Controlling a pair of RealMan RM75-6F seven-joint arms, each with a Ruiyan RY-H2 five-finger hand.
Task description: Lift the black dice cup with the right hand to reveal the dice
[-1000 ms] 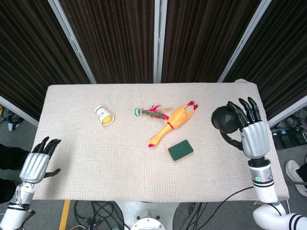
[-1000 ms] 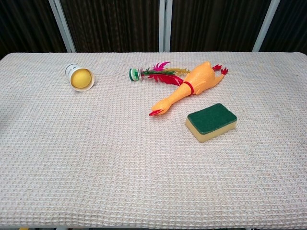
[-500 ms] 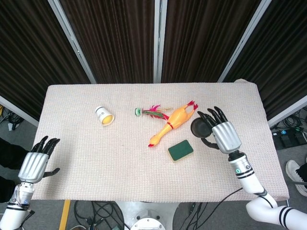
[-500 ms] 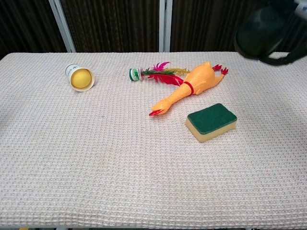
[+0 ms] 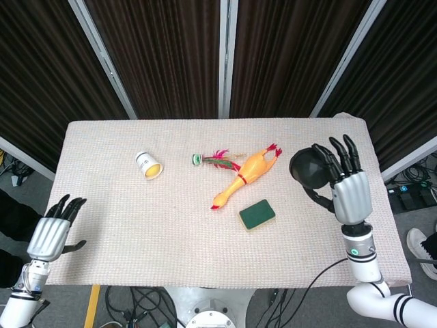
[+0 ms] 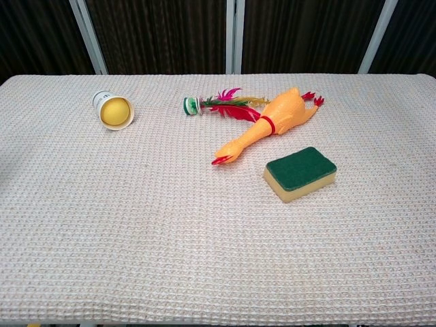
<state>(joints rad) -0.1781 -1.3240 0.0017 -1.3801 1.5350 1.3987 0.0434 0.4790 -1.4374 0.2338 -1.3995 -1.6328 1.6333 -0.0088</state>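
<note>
The fingers (image 5: pixel 339 152) of the right hand (image 5: pixel 346 188) are wrapped around the black dice cup (image 5: pixel 311 169), with the dark fingertips showing over its top edge and the thumb curling under it. In the head view the cup sits against the palm over the right part of the tabletop (image 5: pixel 123 225), to the right of the rubber chicken (image 5: pixel 244 177); whether it touches the cloth cannot be told from above. The chest view shows neither the cup nor the hand, and no dice can be made out in either view.

Nearest the cup, the yellow rubber chicken lies slanted, its red feet toward the far right and its beak toward the near left. Just in front of it, apart from it, rests a sponge (image 6: pixel 300 173) with a green scouring top and a yellow body. Beside the chicken's upper end lies a feather shuttlecock (image 6: pixel 216 103) with pink and green feathers, its white-and-green base pointing left. Well to the left, a small white paper cup (image 6: pixel 113 109) lies on its side, its yellow inside facing the camera.

The left hand (image 5: pixel 50 234) hangs off the near left corner of the tabletop, holding nothing, its fingers (image 5: pixel 69 206) extended and slightly apart.
</note>
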